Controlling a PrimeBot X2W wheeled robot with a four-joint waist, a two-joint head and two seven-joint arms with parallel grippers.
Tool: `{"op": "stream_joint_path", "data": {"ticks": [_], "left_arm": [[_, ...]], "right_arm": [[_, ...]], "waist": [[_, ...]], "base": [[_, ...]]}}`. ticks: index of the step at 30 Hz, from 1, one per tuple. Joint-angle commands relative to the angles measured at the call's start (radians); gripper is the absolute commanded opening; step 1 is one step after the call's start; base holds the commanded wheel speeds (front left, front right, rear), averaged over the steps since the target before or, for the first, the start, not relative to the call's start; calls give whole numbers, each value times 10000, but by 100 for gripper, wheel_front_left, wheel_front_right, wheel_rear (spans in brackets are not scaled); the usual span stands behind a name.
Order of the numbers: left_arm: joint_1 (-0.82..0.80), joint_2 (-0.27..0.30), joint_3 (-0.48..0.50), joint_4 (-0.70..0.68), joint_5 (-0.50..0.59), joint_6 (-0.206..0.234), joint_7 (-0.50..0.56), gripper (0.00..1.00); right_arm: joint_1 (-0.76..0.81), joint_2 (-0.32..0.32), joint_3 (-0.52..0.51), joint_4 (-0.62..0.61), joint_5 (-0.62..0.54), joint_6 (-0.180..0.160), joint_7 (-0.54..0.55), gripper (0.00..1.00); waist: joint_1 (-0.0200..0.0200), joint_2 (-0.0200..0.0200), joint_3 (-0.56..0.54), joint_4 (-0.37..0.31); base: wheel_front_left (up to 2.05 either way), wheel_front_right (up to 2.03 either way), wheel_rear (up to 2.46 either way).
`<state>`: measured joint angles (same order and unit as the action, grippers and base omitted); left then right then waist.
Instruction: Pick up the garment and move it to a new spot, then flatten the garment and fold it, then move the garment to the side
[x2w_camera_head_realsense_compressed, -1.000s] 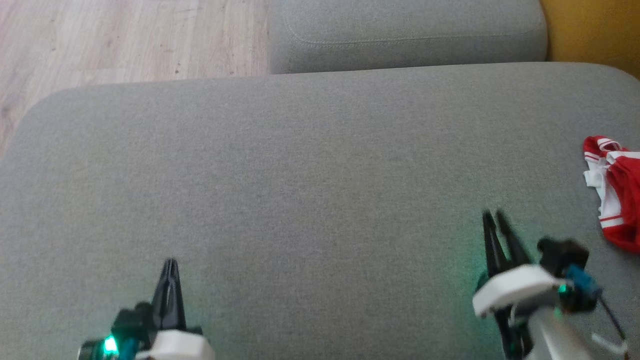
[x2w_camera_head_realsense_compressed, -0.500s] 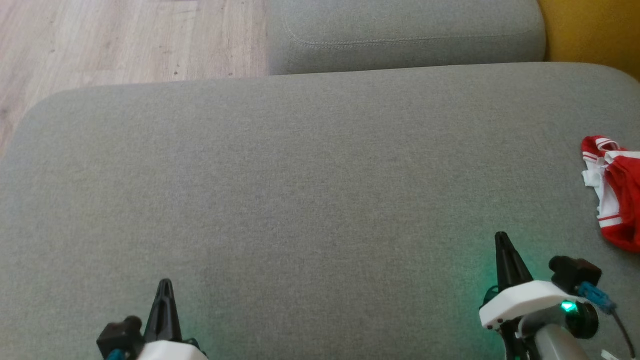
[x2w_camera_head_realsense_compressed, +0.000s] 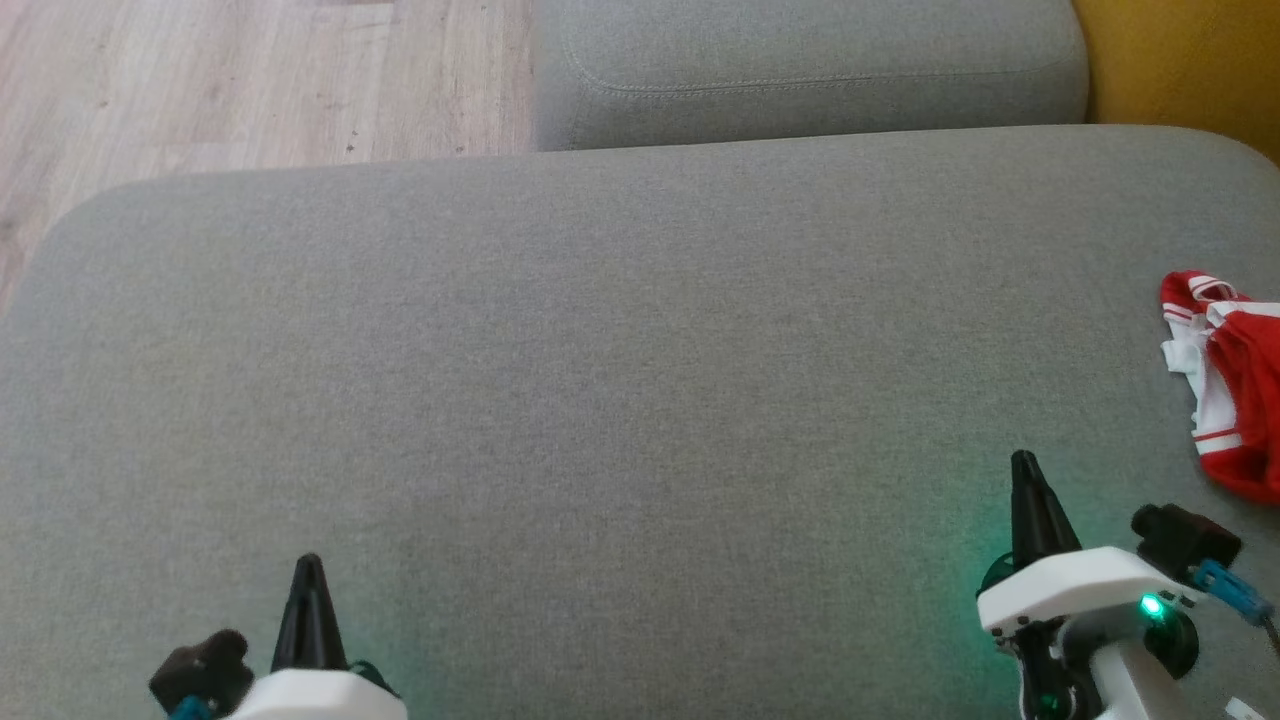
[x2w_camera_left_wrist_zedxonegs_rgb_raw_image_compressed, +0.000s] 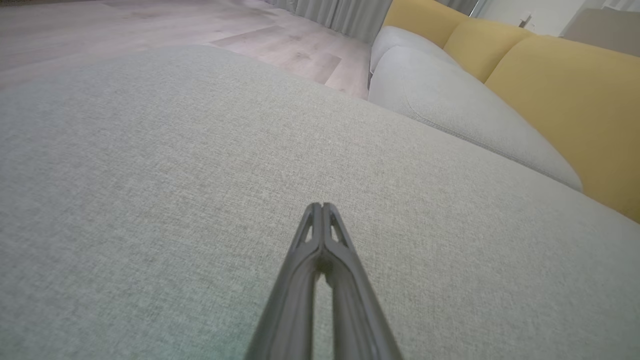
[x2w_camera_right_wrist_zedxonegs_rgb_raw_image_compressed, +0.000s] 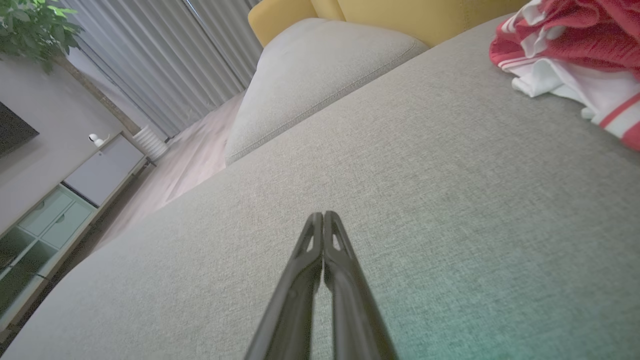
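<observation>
Red-and-white garment (x2w_camera_head_realsense_compressed: 1238, 400), bunched at the grey cushion's (x2w_camera_head_realsense_compressed: 600, 350) right edge, appears light and limp, best pinched at a raised fold; left gripper (x2w_camera_head_realsense_compressed: 307, 563) and right gripper (x2w_camera_head_realsense_compressed: 1022, 462) closed, empty.

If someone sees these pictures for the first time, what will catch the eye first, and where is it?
The red and white garment stands out most: it lies crumpled at the right edge of the wide grey sofa cushion, apart from both tools. Next come the left tool and the right tool, both shut, low in the head view. A yellow backrest adds colour behind the cushions.
</observation>
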<state>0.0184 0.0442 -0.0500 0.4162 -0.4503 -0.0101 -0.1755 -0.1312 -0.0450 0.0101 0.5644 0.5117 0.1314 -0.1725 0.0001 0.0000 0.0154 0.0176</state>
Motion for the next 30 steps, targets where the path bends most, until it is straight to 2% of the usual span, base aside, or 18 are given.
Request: {"op": "stream_joint_path", "data": {"ticks": [1, 30], "left_arm": [[-528, 23, 230, -343, -293, -47, 67, 0], [-750, 34, 653, -755, -3703, -397, 918, 0]], "right_arm": [[-323, -21, -43, -409, 301, -2, 99, 0], [-155, -31, -404, -1251, 3522, -3, 932, 0]], "waist": [[-1, 0, -2, -2], [-1, 0, -38, -55]], "base": [[0, 0, 0], [0, 0, 0]]}}
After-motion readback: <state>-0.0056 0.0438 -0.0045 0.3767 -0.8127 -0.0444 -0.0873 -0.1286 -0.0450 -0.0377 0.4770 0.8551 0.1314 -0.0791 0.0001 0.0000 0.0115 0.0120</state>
